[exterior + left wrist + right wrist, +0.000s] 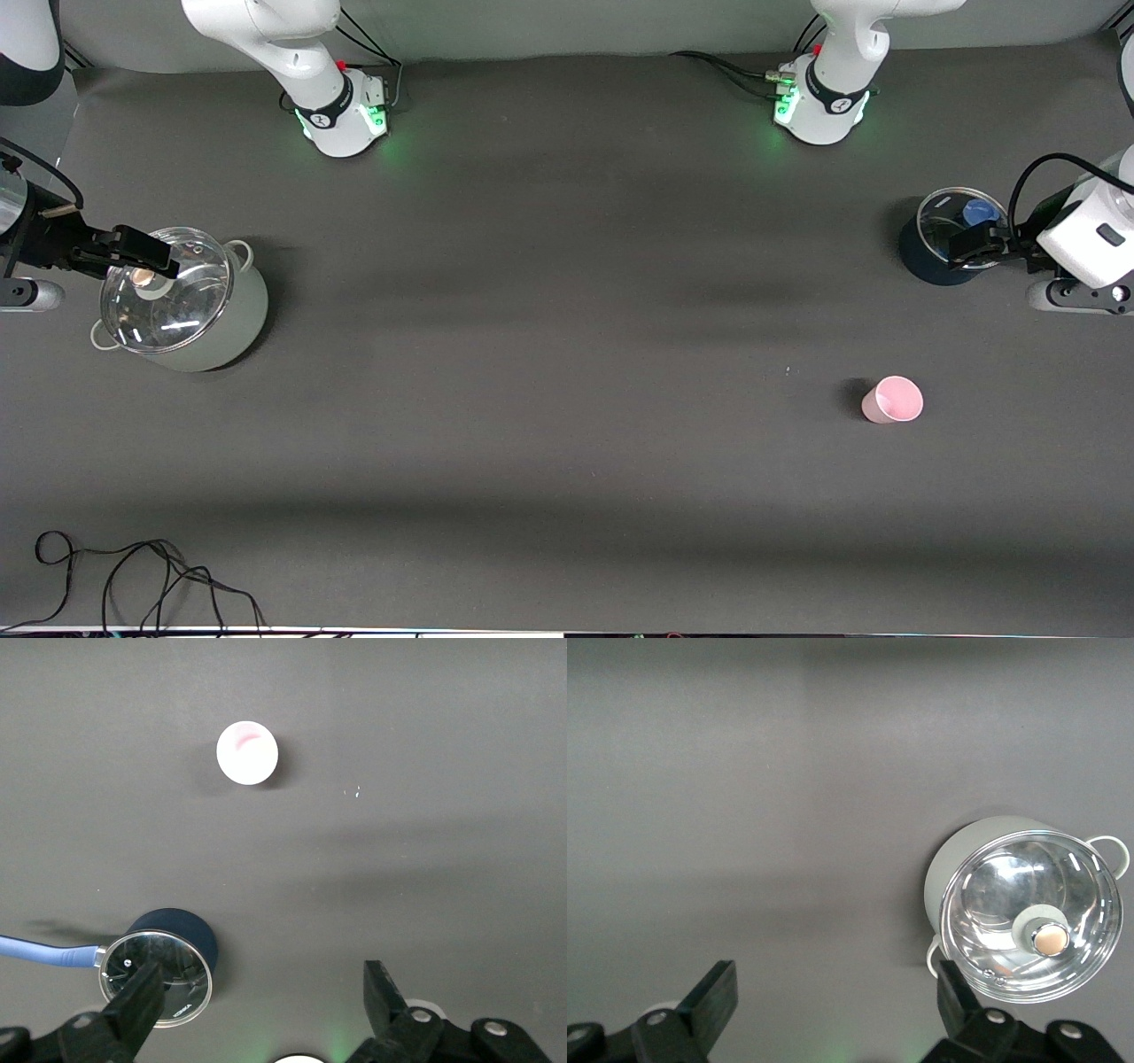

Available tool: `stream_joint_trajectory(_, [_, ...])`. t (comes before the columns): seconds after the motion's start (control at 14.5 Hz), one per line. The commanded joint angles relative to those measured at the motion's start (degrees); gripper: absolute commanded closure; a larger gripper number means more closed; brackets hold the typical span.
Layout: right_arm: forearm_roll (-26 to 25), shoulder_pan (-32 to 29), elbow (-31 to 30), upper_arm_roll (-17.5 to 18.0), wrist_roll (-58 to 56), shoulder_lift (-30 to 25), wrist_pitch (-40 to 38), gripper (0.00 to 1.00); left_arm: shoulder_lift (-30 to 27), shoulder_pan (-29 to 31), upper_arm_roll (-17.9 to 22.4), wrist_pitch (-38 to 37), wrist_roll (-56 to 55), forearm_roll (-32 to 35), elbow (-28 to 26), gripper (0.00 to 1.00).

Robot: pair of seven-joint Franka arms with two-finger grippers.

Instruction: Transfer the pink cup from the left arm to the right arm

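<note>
I see the grey table with the pale pot under a glass lid at the right arm's end. The right gripper hangs over this pot, jaws open and empty. The left gripper hangs over the dark saucepan, also open, holding nothing. The pink cup stands upright near the saucepan, nearer to the front camera.

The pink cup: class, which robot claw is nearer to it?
Left. The left claw hangs open over the dark pot, at the pink cup's end of the table. The right claw is open over the lidded pot at the right arm's end.
</note>
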Motion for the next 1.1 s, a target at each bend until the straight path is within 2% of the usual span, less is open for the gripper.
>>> stream_joint_trajectory(0.0, [0.9,0.1,1.4,-0.1,-1.2,0.8,-0.7,0.0,0.1,-0.4,0.0,-0.3,1.1,0.8,0.4,0.0])
stream_joint_trajectory(0.76, [1.8,-0.2,1.3,-0.9,-1.1,0.9,-0.8,0.0,0.4,-0.2,0.0,0.7,1.3,0.8,1.1,0.0])
stream_joint_trajectory(1.03, [1.8,-0.2,1.2,-1.2,-1.1,0.8,-0.8,0.0,1.9,1.0,0.2,4.4,14.5,0.7,2.7,0.0])
